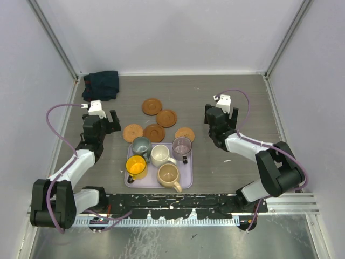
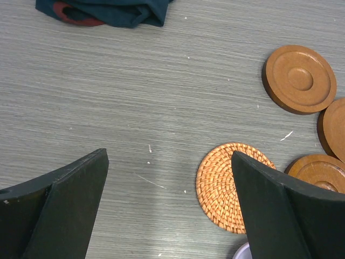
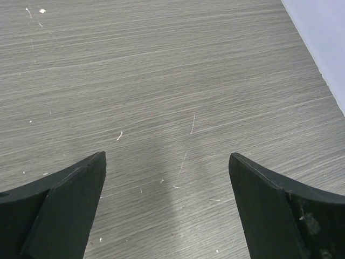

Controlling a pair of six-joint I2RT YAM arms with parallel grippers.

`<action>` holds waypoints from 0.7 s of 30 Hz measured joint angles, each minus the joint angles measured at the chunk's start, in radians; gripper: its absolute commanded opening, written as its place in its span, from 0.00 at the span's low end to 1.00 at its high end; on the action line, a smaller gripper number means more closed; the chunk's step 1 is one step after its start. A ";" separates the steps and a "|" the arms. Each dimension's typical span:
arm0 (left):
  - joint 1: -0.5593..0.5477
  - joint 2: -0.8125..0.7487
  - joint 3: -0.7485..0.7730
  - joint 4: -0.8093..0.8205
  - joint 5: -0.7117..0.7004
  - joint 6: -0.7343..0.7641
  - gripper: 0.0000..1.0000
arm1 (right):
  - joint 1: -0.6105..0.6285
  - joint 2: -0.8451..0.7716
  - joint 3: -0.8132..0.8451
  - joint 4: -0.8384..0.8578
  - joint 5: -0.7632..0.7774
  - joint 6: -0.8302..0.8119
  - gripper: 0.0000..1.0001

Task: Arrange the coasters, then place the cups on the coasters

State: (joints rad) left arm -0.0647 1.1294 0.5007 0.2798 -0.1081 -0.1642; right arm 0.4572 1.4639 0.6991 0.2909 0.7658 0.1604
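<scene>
Several round brown coasters lie mid-table: a wooden one (image 1: pixel 152 106) farthest back, a woven one (image 1: pixel 132 132) at the left, and others to its right. In the left wrist view the woven coaster (image 2: pixel 221 186) is partly behind my right finger, and a wooden coaster (image 2: pixel 299 78) lies beyond it. Several cups stand on the lavender tray (image 1: pixel 187 181), among them a grey-green cup (image 1: pixel 141 145), a yellow cup (image 1: pixel 136 166) and a tan cup (image 1: pixel 168 175). My left gripper (image 1: pixel 101 117) (image 2: pixel 170 156) hangs open just left of the woven coaster. My right gripper (image 1: pixel 220 112) (image 3: pixel 167 156) hangs open over bare table, right of the coasters.
A dark crumpled cloth (image 1: pixel 102 84) (image 2: pixel 108 11) lies at the back left corner. White walls close the table at the back and both sides. The tray sits near the front edge between the arm bases.
</scene>
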 measured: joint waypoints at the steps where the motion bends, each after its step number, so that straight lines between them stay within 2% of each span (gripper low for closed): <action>1: 0.000 0.000 0.000 0.000 0.000 0.000 0.98 | 0.000 0.000 0.000 0.000 0.001 0.000 1.00; 21: -0.001 0.000 0.000 -0.001 0.000 0.000 0.98 | 0.000 0.000 0.000 0.000 0.012 0.000 1.00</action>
State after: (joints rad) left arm -0.0654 1.1294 0.5007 0.2787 -0.1078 -0.1638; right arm 0.4572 1.4639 0.6991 0.2909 0.7780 0.1608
